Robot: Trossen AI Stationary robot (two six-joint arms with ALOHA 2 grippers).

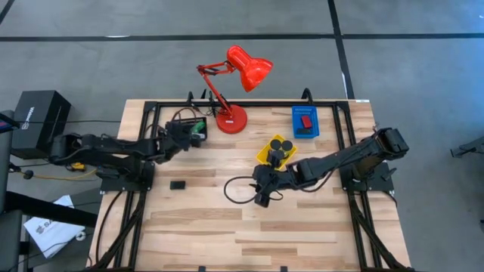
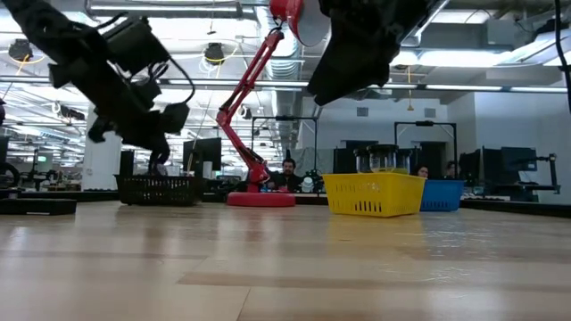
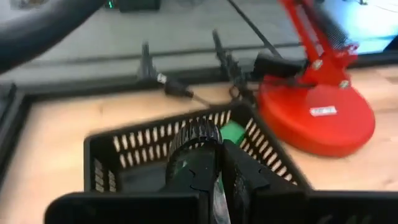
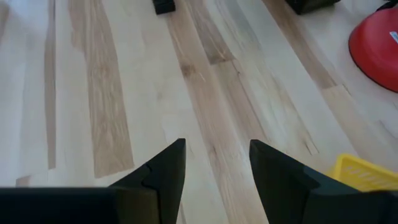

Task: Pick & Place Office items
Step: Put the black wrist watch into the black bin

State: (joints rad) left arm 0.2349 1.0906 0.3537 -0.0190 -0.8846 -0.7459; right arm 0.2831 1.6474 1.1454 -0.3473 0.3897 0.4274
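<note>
My left gripper (image 1: 187,136) (image 3: 217,177) is shut and hangs over the near rim of the black tray (image 3: 143,149) at the table's far left. I see a dark, curved item between its fingers. A green item (image 3: 235,132) (image 1: 199,128) lies inside that tray. My right gripper (image 1: 263,195) (image 4: 217,165) is open over bare wood near the table's middle, with nothing between its fingers. A small black block (image 1: 178,184) (image 4: 164,6) lies flat on the table to the left of it. Clear jars with black lids sit in the yellow tray (image 1: 265,155), and a red block (image 1: 305,121) sits in the blue tray (image 1: 296,130).
The red desk lamp stands with its base (image 1: 231,119) between the black tray and the blue tray, and its head (image 1: 248,68) reaches past the far edge. A dark cable loop (image 1: 236,190) hangs above the wood beside my right gripper. Bare wood fills the near half of the table.
</note>
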